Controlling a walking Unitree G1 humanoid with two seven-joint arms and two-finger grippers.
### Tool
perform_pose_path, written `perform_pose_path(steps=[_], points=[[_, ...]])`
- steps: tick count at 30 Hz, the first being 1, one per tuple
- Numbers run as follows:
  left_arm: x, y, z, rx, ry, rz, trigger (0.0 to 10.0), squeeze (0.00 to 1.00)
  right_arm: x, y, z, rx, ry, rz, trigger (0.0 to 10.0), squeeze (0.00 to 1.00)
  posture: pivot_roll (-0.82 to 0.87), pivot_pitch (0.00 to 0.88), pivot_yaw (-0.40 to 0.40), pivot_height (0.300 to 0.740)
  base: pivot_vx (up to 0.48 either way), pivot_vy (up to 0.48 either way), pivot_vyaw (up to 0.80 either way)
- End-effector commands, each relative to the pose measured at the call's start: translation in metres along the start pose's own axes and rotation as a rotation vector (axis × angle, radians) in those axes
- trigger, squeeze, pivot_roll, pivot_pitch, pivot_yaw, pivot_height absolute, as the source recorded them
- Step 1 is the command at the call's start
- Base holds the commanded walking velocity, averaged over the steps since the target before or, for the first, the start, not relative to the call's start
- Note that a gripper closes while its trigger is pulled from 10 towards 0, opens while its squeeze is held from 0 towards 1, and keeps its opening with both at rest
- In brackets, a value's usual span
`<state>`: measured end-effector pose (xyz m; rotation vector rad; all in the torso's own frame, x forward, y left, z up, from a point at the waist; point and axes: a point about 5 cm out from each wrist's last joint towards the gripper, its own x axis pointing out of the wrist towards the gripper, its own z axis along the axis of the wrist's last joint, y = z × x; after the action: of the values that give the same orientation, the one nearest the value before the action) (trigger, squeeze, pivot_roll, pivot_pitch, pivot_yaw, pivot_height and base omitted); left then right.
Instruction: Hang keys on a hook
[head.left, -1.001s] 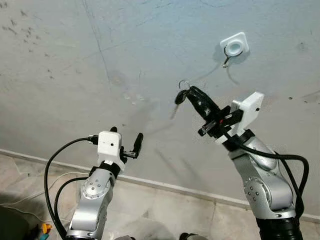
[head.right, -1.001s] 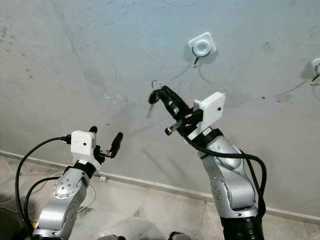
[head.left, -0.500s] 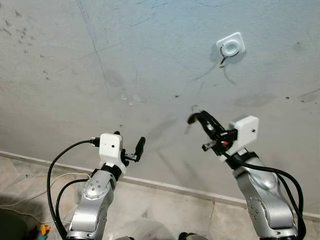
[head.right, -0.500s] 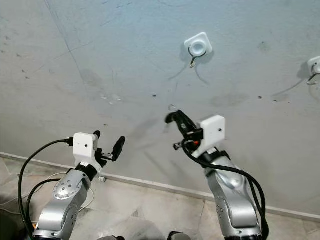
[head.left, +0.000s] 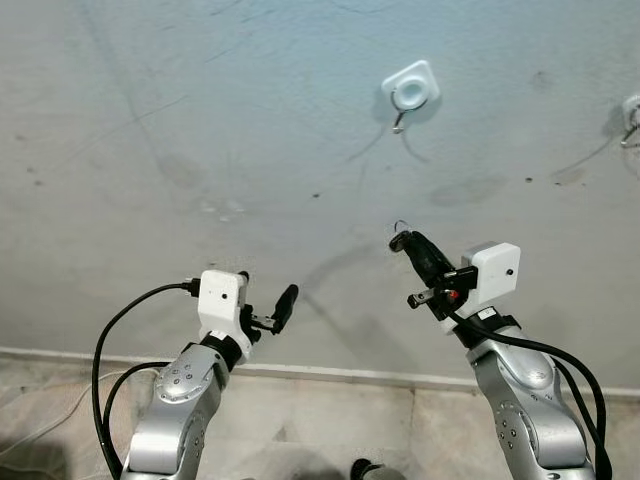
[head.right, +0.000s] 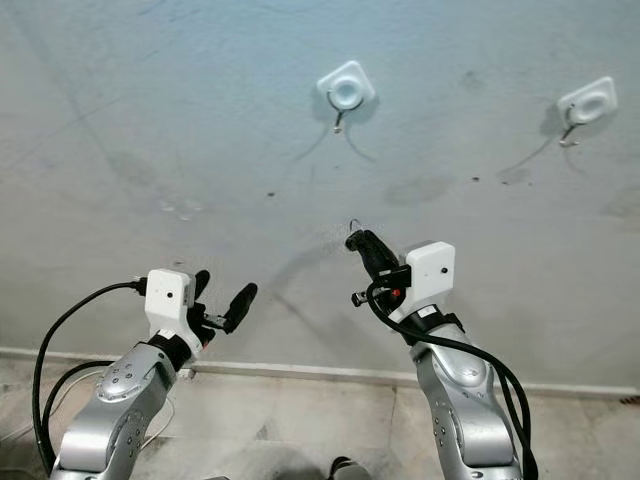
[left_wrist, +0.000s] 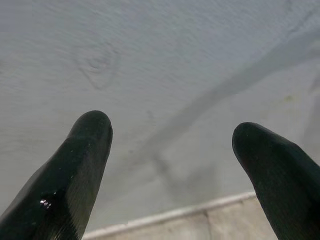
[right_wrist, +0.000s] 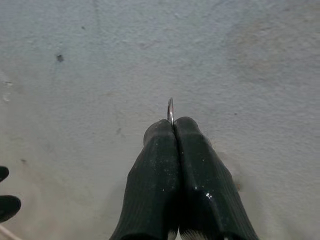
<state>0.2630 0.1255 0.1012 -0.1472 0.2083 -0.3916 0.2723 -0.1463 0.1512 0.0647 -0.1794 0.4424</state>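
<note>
Right end effector (head.left: 402, 241) clenched on key ring (right_wrist: 170, 109), well below wall hook (head.left: 409, 91). Left end effector (head.left: 268, 305) released, low left, near wall (head.left: 200, 120).

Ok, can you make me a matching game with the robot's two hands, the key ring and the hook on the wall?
Things:
1. left gripper
2. right gripper
3. key ring
4. hook

Descriptions:
A. poking out from between two black fingertips
B. high on the wall under a white square plate, with nothing hanging on it
C. fingers spread apart, holding nothing
D. fingers pressed together, well below the hook

Pairs: 1-C, 2-D, 3-A, 4-B
</note>
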Motion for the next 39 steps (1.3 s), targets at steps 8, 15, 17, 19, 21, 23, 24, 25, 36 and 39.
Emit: perform_pose_path(steps=[8, 15, 17, 19, 21, 23, 24, 25, 36, 39], points=[[-0.0029, 0.0041, 0.0066, -0.08, 0.007, -0.011, 10.0, 0.0, -0.0015, -0.0038, -0.0018, 0.011, 0.011, -0.018, 10.0, 0.0, -0.05, 0.166, 0.042, 0.74, -0.036, 0.0, -0.74], [-0.0036, 0.0024, 0.0055, -0.075, 0.021, -0.008, 10.0, 0.0, -0.0006, -0.0044, -0.001, 0.011, 0.007, -0.019, 10.0, 0.0, -0.05, 0.166, 0.041, 0.74, -0.297, 0.0, -0.52], [-0.0036, 0.0026, 0.0056, -0.08, 0.024, -0.007, 10.0, 0.0, -0.0002, -0.0044, -0.0001, 0.01, 0.004, -0.018, 10.0, 0.0, -0.05, 0.167, 0.04, 0.74, -0.287, 0.0, -0.5], [-0.0036, 0.0027, 0.0053, -0.081, 0.025, -0.005, 10.0, 0.0, 0.0, -0.0045, -0.0002, 0.01, 0.005, -0.018, 10.0, 0.0, -0.05, 0.168, 0.04, 0.74, -0.247, 0.0, -0.49], [-0.0037, 0.0025, 0.0054, -0.082, 0.028, -0.003, 10.0, 0.0, 0.0003, -0.005, -0.0003, 0.009, 0.007, -0.019, 10.0, 0.0, -0.05, 0.17, 0.038, 0.74, -0.261, 0.0, -0.48], [-0.0041, 0.0024, 0.0054, -0.081, 0.028, -0.001, 10.0, 0.0, 0.0005, -0.0055, 0.0001, 0.009, 0.005, -0.02, 10.0, 0.0, -0.05, 0.171, 0.039, 0.74, -0.251, 0.0, -0.47], [-0.0042, 0.0025, 0.0055, -0.08, 0.027, 0.0, 10.0, 0.0, 0.0006, -0.0057, 0.0003, 0.007, 0.005, -0.02, 10.0, 0.0, -0.05, 0.171, 0.039, 0.74, -0.24, 0.0, -0.46], [-0.0041, 0.0027, 0.0052, -0.086, 0.029, 0.005, 10.0, 0.0, 0.0014, -0.0064, 0.0009, 0.006, 0.002, -0.023, 10.0, 0.0, -0.05, 0.171, 0.039, 0.74, 0.0, 0.0, -0.46], [-0.0032, 0.0059, 0.007, -0.083, 0.023, 0.024, 10.0, 0.0, 0.0045, -0.0078, 0.0028, 0.003, -0.011, -0.031, 10.0, 0.0, -0.05, 0.171, 0.044, 0.74, 0.0, 0.0, -0.43], [-0.0035, 0.0062, 0.0072, -0.075, 0.025, 0.025, 10.0, 0.0, 0.0049, -0.0077, 0.0029, 0.003, -0.013, -0.033, 10.0, 0.0, -0.04, 0.176, 0.045, 0.74, 0.0, 0.0, -0.43]])
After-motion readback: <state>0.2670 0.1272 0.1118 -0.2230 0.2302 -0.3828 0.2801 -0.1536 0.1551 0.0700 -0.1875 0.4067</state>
